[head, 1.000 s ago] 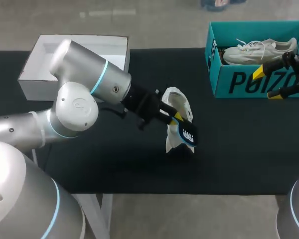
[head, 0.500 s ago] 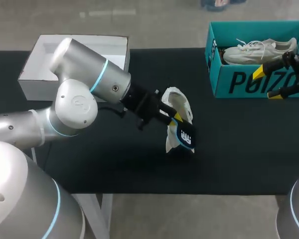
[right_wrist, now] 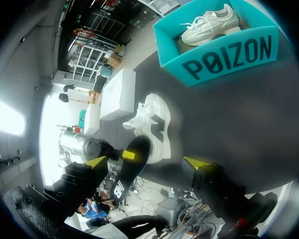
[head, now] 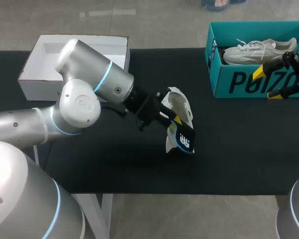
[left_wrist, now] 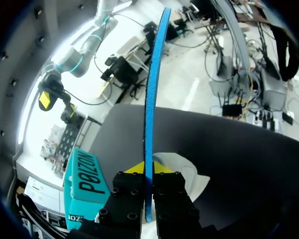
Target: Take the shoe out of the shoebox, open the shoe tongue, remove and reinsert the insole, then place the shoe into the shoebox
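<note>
Grasping the insole [head: 185, 139] in the left gripper [head: 175, 122]; both yellow tips clamped on its two faces from opposite sides; held on edge above the desk [head: 114, 159], with the blue rim running up between the fingers in the left wrist view and the black face with a white mark turned toward the head view. Positioned just beside the shoe [head: 181, 105], on its near side, and overlapping it in the head view; contact between insole and shoe not determinable.

Lying near the middle of the desk: the white shoe, out of the shoebox [head: 249, 82] and well apart from it; laces visible in the right wrist view.

Standing at the far right corner of the desk: the teal shoebox, open at the top; lying inside it, a second shoe [head: 259, 50], white, laces up.

Standing at the far left of the desk: a white box [head: 45, 74], open, well apart from the shoe.

Entering from the left and extending to the desk's middle: the left arm.

Released: the right gripper [head: 267, 83]; fingers spread wide, with nothing touching either tip; located in front of the shoebox's near wall, at the right edge of the head view. Ahead of it in the right wrist view: insole and shoe, with the shoebox further off to one side.
</note>
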{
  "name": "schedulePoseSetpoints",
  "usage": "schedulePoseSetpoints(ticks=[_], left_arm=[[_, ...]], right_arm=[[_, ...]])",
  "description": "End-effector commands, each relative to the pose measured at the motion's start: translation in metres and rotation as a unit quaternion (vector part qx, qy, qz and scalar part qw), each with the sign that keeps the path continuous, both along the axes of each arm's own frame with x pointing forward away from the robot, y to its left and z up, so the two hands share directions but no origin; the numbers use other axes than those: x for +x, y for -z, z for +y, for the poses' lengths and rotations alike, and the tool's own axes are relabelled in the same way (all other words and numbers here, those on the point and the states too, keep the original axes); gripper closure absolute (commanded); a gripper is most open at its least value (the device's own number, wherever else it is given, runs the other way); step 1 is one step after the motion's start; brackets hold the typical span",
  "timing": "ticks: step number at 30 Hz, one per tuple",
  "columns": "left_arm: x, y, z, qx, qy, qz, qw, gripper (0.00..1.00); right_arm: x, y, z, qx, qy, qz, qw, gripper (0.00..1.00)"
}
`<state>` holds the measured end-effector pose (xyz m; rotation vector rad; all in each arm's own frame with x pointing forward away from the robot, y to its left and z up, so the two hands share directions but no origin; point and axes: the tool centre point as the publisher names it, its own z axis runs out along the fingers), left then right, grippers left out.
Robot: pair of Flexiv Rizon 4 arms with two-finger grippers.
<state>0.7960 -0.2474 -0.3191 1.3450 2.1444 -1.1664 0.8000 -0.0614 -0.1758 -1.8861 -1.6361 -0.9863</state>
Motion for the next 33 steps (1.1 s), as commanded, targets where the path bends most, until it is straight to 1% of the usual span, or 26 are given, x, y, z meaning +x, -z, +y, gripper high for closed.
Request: schedulePoseSetpoints(ticks=[1,7,13,23,27,28,29,30,31,32,33], left_arm=[[0.002,0.008,-0.003,0.013,-0.013,-0.011,1.0,1.0],[0.008,0.018,-0.001,0.032,-0.026,-0.024,0.999,1.0],[0.025,0.035,0.001,0.049,-0.045,-0.042,0.997,1.0],[0.045,0.042,-0.004,0.061,-0.073,-0.061,0.994,1.0],[0.045,0.038,-0.003,0.063,-0.08,-0.059,0.993,1.0],[0.043,0.035,-0.002,0.063,-0.081,-0.058,0.993,0.98],[0.04,0.032,-0.001,0.059,-0.079,-0.054,0.994,0.69],[0.038,0.029,0.001,0.058,-0.075,-0.051,0.994,0.59],[0.036,0.027,0.002,0.056,-0.075,-0.054,0.994,0.71],[0.035,0.025,0.002,0.053,-0.076,-0.055,0.994,0.75],[0.033,0.023,0.003,0.051,-0.075,-0.054,0.994,0.73]], right_arm=[[0.0,0.0,0.0,-0.001,0.0,0.001,1.0,0.0],[0.0,0.0,0.0,-0.001,0.0,0.001,1.0,0.0],[0.0,0.0,0.0,-0.001,0.0,0.001,1.0,0.0],[0.0,0.0,0.0,-0.001,0.0,0.001,1.0,0.0],[0.0,0.0,0.0,-0.001,0.0,0.001,1.0,0.0],[0.0,0.0,0.0,-0.001,0.0,0.001,1.0,0.0],[0.0,0.0,0.0,-0.001,0.0,0.001,1.0,0.0],[0.0,0.0,0.0,-0.001,0.0,0.001,1.0,0.0],[0.0,0.0,0.0,-0.001,0.0,0.001,1.0,0.0],[0.0,0.0,0.0,-0.001,0.0,0.001,1.0,0.0],[0.0,0.0,0.0,-0.001,0.0,0.001,1.0,0.0]])
